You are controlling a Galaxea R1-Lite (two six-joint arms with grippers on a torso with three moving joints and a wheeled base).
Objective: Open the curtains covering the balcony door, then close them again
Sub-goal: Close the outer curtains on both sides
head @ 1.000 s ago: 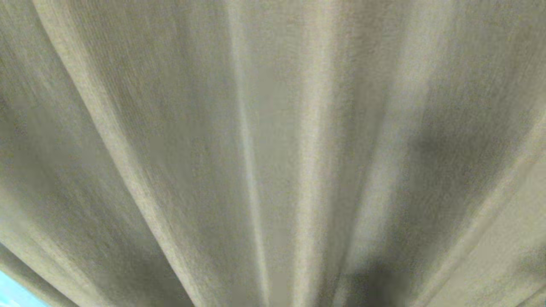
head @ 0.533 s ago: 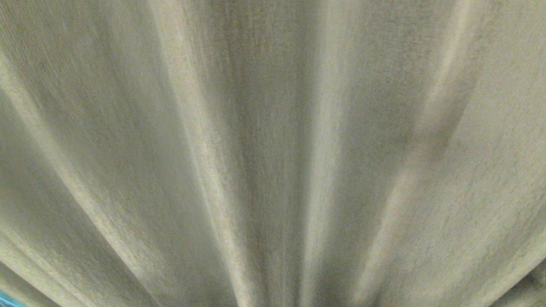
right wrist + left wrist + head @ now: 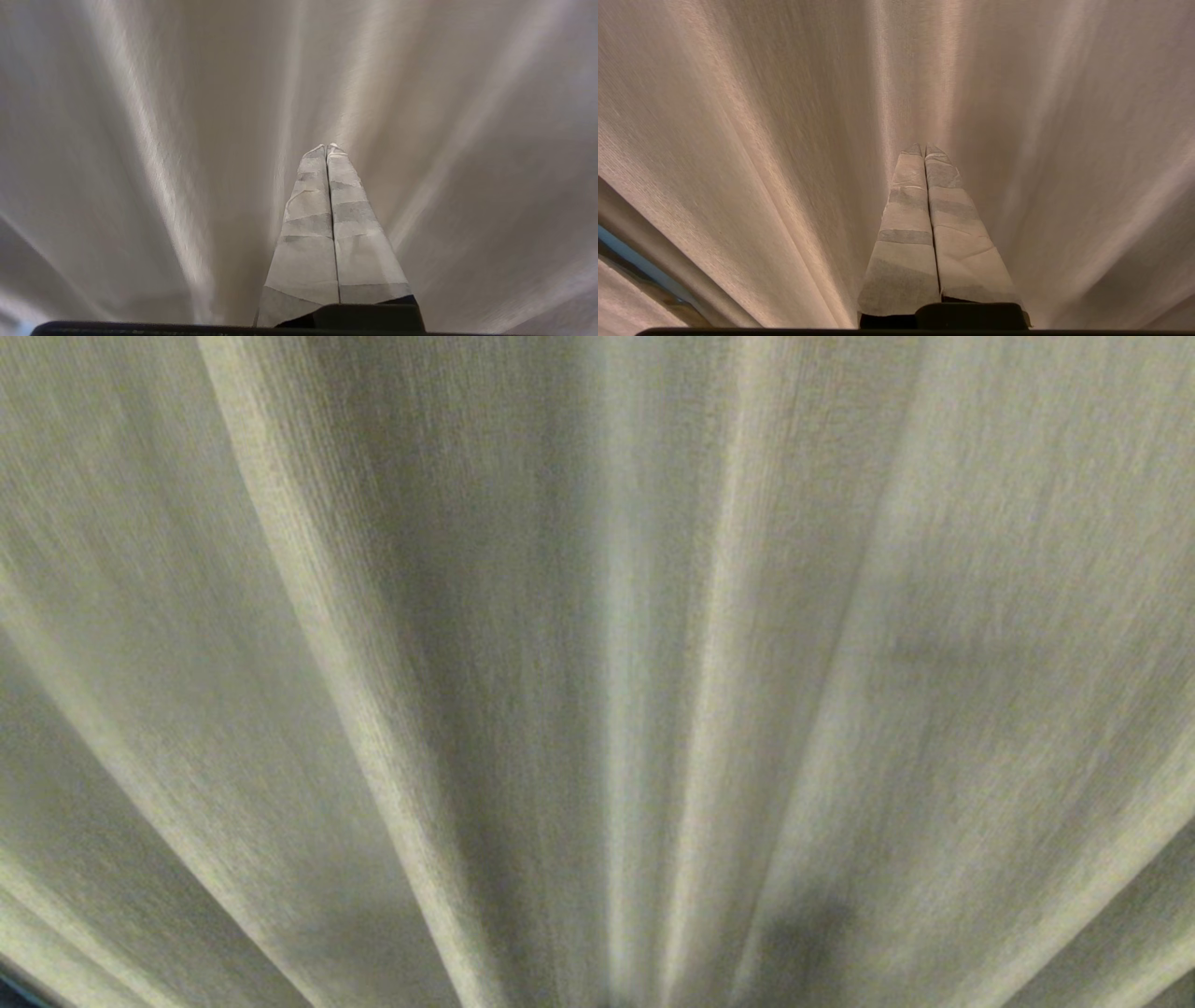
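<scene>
The curtains (image 3: 597,672) fill the whole head view as thick beige-grey pleated fabric, very close to the camera. The balcony door is hidden behind them. In the left wrist view my left gripper (image 3: 924,148) is shut, its tape-wrapped fingers pressed together with nothing between them, pointing into the folds of the curtains (image 3: 761,140). In the right wrist view my right gripper (image 3: 326,147) is likewise shut and empty, tips aimed at the curtains (image 3: 444,116). Neither arm shows in the head view.
A thin blue strip (image 3: 640,261) shows past the curtain's lower edge in the left wrist view. A dark sliver (image 3: 19,989) sits in the bottom left corner of the head view.
The pleats have shifted in the head view. The pale blue patch at bottom left has shrunk to a dark sliver.
</scene>
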